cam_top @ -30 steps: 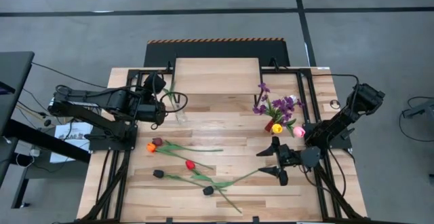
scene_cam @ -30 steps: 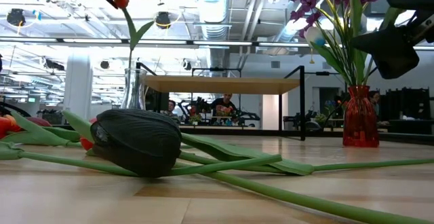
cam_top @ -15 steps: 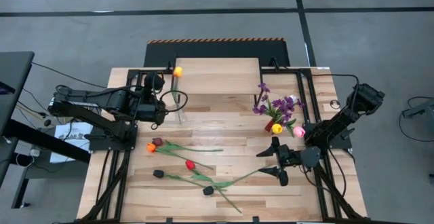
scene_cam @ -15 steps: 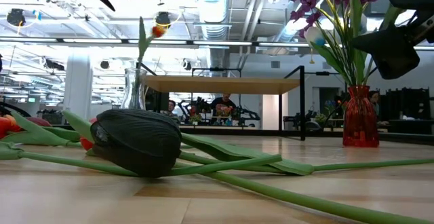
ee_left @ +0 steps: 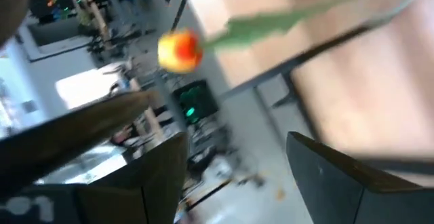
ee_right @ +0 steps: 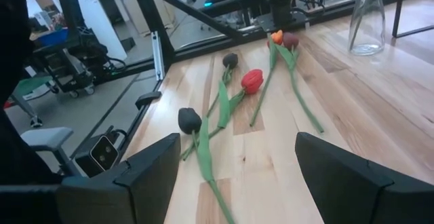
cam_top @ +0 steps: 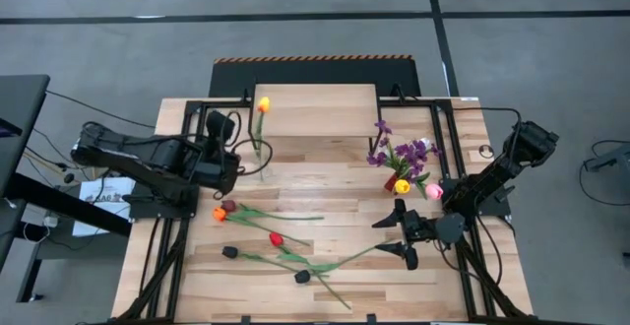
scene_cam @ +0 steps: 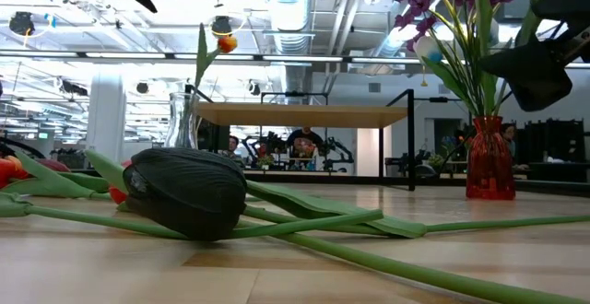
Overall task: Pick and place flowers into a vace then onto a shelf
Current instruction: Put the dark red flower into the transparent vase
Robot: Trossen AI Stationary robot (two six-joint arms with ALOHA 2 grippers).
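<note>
A yellow-orange flower (cam_top: pixel 262 103) (scene_cam: pixel 226 42) (ee_left: pixel 180 51) stands with its stem in the clear glass vase (cam_top: pixel 262 164) (scene_cam: pixel 182 120), leaning toward the far edge. My left gripper (cam_top: pixel 236 167) (ee_left: pixel 230 163) is open just left of that vase and above it, touching nothing. A red vase (cam_top: pixel 400 184) (scene_cam: pixel 488 157) holds purple sprigs and two tulips. Orange, dark red, red and black flowers (cam_top: pixel 277 238) (ee_right: pixel 252 80) lie flat on the table. My right gripper (cam_top: pixel 392 236) (ee_right: pixel 237 156) waits open near the red vase. The light-wood shelf (cam_top: pixel 315 108) (scene_cam: pixel 300 113) stands at the far edge.
A black tulip head (scene_cam: pixel 189 192) lies close to the low camera, with green stems crossing the near half of the table (cam_top: pixel 463 295). Black frame legs (cam_top: pixel 443 138) flank the shelf. People sit in the room behind (scene_cam: pixel 306 146).
My left gripper has let go of the yellow-orange flower. The flower has dropped stem-first into the clear vase and tipped toward the far edge. The left arm has drawn back a little toward the near edge.
</note>
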